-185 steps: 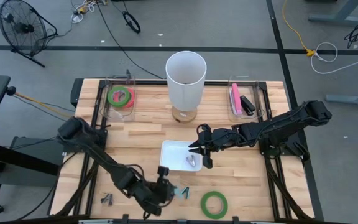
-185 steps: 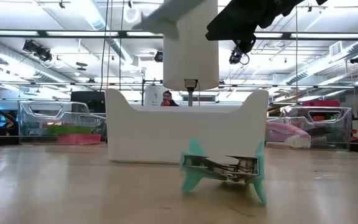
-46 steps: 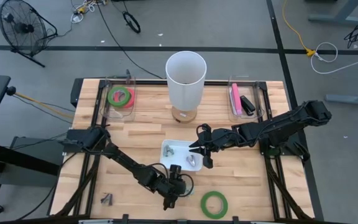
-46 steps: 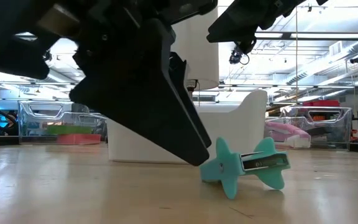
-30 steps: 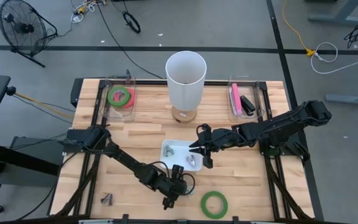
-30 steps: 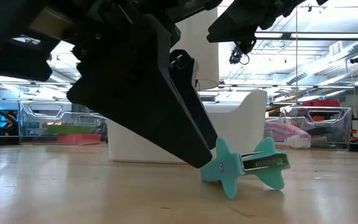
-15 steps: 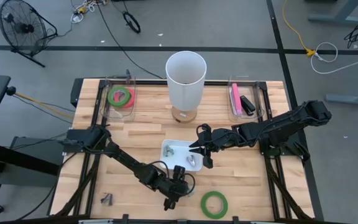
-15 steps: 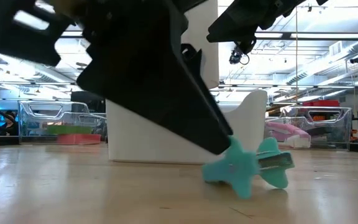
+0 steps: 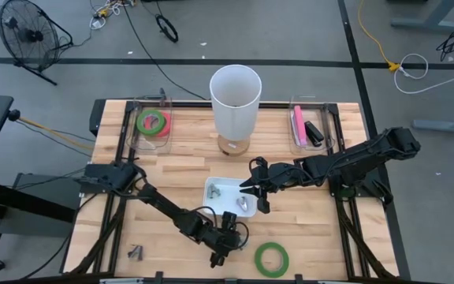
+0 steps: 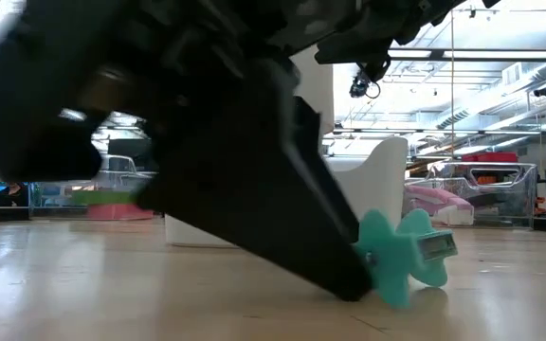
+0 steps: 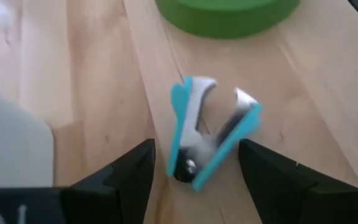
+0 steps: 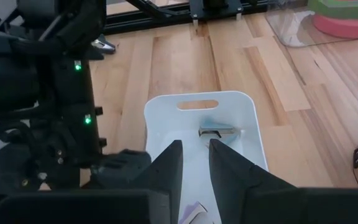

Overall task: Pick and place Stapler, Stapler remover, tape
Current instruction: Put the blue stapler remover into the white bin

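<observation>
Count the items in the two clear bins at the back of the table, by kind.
Tape rolls: 2, the green roll on the pink roll
Staplers: 2, the pink stapler and the black stapler
Total: 4

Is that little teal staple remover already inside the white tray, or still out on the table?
Still out: the staple remover lies on bare wood beside the white tray.

A light wooden plank tabletop (image 9: 306, 229) on a black metal frame stands on a grey floor (image 9: 53, 31) crossed by black tape lines. A black round floor fan (image 9: 24, 31) sits off one far corner, with black cables (image 9: 144, 39) and a yellow cable (image 9: 373, 35) trailing across the floor. Beyond the tabletop, the hall has a white ceiling with long strip lights (image 10: 500, 90).
</observation>
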